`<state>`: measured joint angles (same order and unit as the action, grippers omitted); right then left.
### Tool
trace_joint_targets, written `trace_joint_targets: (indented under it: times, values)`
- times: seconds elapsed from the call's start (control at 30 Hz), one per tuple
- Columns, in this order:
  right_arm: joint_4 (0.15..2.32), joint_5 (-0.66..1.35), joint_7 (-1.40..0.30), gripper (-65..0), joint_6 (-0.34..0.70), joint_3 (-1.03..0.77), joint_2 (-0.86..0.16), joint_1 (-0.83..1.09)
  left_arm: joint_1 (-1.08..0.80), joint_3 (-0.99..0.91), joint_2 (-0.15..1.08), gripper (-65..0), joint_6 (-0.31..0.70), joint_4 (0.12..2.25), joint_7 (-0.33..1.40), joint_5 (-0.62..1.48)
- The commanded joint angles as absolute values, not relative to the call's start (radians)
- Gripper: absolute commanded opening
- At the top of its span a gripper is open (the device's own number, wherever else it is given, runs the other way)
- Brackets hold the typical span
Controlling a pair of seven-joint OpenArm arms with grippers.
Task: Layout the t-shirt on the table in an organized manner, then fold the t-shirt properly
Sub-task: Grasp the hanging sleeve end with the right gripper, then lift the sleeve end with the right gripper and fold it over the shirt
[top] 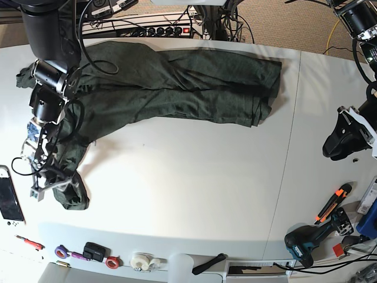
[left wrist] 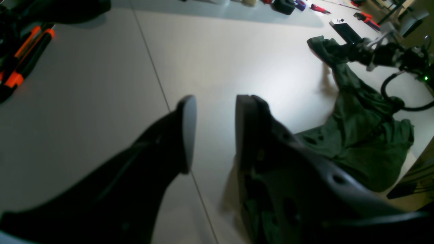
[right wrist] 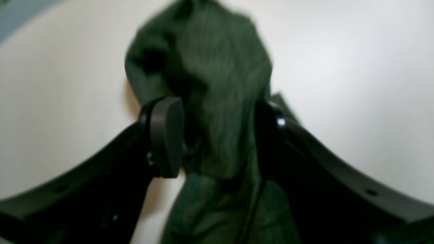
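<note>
The wrinkled dark green soft-fabric t-shirt is spread across the far part of the large white smooth table, one end trailing down the left side. The right gripper is seen with jaws apart astride that end. The left gripper is held apart above bare tabletop at the right.
</note>
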<state>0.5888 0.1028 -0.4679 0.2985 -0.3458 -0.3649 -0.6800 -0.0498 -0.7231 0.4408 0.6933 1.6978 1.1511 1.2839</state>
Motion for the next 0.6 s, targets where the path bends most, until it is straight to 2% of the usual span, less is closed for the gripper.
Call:
trace_joint_targets:
  times: [0.0, 0.17, 0.33, 0.47, 0.57]
  values:
    - [0.608, 0.111, -0.435, -32.7, 0.302, -0.347, -0.379, -0.715, -0.036, -0.729, 0.462, -44.1, 0.698, 1.713, 1.128, 1.305]
    - [0.608, 0.111, -0.401, -33.6, 0.296, -0.347, -0.38, -0.715, -0.036, -0.729, 0.462, -44.1, 0.698, 1.713, 1.128, 1.302]
    - [0.608, 0.102, -0.392, -33.7, 0.195, -0.347, -0.38, -0.715, -0.036, -0.729, 0.462, -44.1, 0.698, 1.713, 1.128, 1.302]
    - [0.608, 0.074, -0.392, -39.4, 0.183, -0.347, -0.379, -0.715, -0.036, -0.729, 0.462, -44.1, 0.698, 1.713, 1.127, 1.302]
    - [0.608, 0.074, -0.388, -40.5, 0.183, -0.347, -0.379, -0.715, -0.036, -0.729, 0.462, -44.1, 0.698, 1.713, 1.127, 1.302]
